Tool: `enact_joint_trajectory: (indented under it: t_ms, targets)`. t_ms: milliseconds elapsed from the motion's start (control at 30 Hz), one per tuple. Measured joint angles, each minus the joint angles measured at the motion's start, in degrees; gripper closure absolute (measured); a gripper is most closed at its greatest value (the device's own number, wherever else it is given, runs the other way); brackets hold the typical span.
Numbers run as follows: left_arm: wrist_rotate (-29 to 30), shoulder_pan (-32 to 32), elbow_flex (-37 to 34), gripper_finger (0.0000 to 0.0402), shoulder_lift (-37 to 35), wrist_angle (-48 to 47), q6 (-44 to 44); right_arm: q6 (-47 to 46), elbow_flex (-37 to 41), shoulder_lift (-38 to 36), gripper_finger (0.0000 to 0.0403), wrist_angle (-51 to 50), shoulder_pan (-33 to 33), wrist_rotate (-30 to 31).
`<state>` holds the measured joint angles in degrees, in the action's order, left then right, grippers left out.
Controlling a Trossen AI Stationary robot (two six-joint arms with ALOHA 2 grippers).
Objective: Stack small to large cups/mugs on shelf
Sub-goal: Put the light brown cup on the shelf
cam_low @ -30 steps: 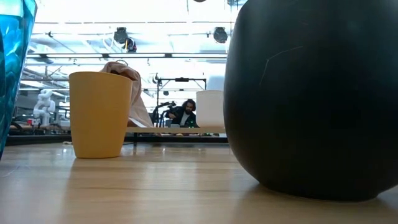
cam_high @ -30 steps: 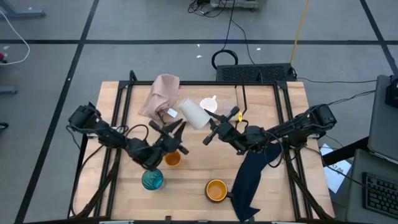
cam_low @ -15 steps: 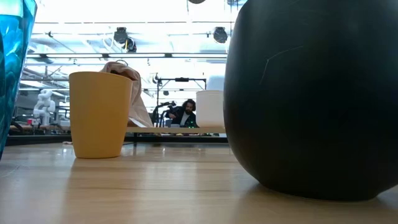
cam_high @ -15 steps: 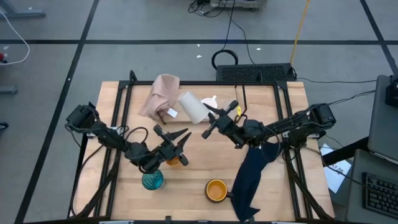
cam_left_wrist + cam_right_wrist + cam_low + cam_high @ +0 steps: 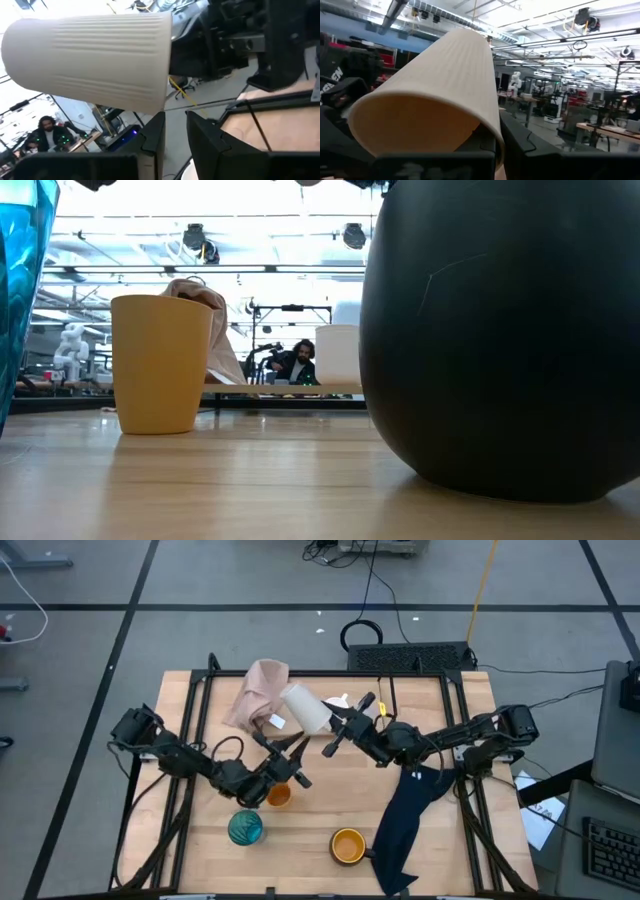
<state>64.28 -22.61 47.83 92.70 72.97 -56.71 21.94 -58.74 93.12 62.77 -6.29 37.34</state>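
My right gripper [image 5: 327, 728] holds a ribbed beige cup [image 5: 304, 708] on its side in the air over the far middle of the table. My left gripper [image 5: 296, 752] hovers just near of it, fingers a little apart [image 5: 175, 117], with nothing showing between them. Below it a small orange cup [image 5: 278, 795] stands on its base. A teal glass [image 5: 245, 828] and an orange-yellow mug [image 5: 347, 845] stand near the front edge. A white mug [image 5: 338, 702] stands behind the held cup. A black rack [image 5: 410, 657] sits at the table's far edge. My right gripper pinches the beige cup's wall at its rim [image 5: 492, 127], one finger inside the mouth and one outside. The fingers come from the table's right, roughly level. The cup is lifted clear and lies sideways, its base pointing toward the far left.
A pink cloth [image 5: 262, 692] lies at the far left of the table. A navy cloth [image 5: 405, 820] hangs over the near right. Black frame rods [image 5: 195, 720] run along both sides. Bare wood lies in the middle near the front.
My right gripper has carried the beige cup toward the table's far left and rolled its wrist, so the cup has turned with it. My left gripper has shifted a little toward the table's right, staying beside the cup, with its fingers as far apart as before.
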Motion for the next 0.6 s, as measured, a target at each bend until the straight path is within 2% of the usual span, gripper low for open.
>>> enact_joint_trajectory:
  t_ms: [100, 600]
  targets:
    - [-1.5, 0.8, 0.0, 0.0321, -0.1, 0.1, 1.1, -0.3, 0.0, -0.1, 0.0403, 0.0, 0.6, -0.1]
    - [-1.1, 2.5, 0.0, 0.0321, 0.0, 0.6, 0.7, -0.4, 0.0, -0.1, 0.0403, -1.6, 1.0, 0.4]
